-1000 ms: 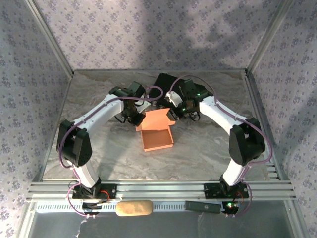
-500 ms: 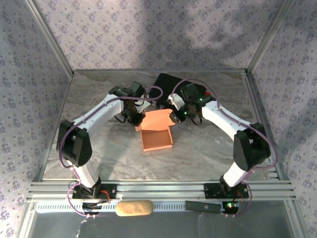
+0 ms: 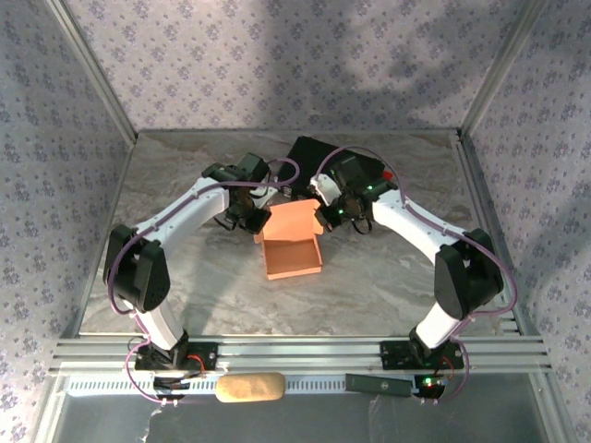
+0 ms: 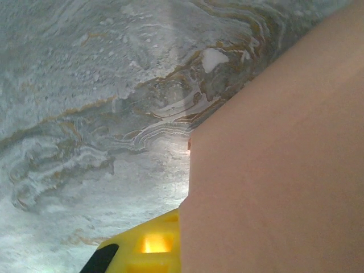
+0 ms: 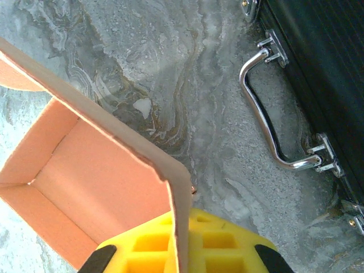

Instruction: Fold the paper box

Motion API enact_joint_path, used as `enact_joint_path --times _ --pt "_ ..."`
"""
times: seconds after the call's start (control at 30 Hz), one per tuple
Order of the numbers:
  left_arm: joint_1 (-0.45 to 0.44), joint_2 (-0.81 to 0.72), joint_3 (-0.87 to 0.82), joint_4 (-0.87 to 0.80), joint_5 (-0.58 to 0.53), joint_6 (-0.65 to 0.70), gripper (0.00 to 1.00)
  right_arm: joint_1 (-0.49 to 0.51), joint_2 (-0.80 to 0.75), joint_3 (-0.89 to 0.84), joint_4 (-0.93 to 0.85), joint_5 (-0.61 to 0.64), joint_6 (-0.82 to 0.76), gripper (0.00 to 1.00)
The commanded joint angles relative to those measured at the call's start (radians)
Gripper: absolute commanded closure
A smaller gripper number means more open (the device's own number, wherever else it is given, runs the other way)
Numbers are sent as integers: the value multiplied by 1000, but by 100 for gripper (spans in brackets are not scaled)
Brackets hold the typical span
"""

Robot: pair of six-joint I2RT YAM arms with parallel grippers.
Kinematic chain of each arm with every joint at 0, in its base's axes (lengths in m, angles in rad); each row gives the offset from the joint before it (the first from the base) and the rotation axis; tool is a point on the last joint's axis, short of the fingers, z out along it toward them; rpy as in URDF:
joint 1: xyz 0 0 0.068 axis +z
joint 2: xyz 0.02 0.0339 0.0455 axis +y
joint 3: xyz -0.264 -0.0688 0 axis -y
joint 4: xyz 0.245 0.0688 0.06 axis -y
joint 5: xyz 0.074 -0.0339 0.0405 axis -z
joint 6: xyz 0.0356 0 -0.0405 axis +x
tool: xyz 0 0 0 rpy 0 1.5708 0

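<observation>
— Marbled grey surface (image 3: 397,277) is seen under patterned walls; where is the paper box (image 3: 294,254) placed, and why there?

— It is set near the middle, between the two arms, so that it can be reached by both; its tray lies open upward, and a lid flap is raised at the far side, just in front of a black case (image 3: 309,149).

— How is it held?

— The left tool (image 3: 251,217) is closed at the far left corner; cardboard is seen against its yellow pad in the left wrist view, so a pinch on the paper box is judged likely; the right tool (image 3: 328,216) is closed on the far right wall, whose edge is seen running between its yellow fingers (image 5: 227,250).

— Why both corners at once?

— The rear panel is probably being steadied from two sides so that the lid can be creased evenly; the folding is judged partly done, as the top is not yet closed.
</observation>
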Motion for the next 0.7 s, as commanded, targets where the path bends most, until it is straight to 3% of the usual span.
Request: enact_joint_path --times 0.0,0.2,0.5,0.67 --pt "-7 -39 4 58 -1 -116 97 57 -15 24 16 61 79 100" --pt "-12 -66 -10 138 -77 -252 98 111 -16 19 69 216 221 100" --pt "-11 -112 -78 280 -83 -417 100 191 -18 49 99 402 481 100" --pt "-11 -129 -98 335 -100 -448 100 218 -9 21 190 438 546 100"
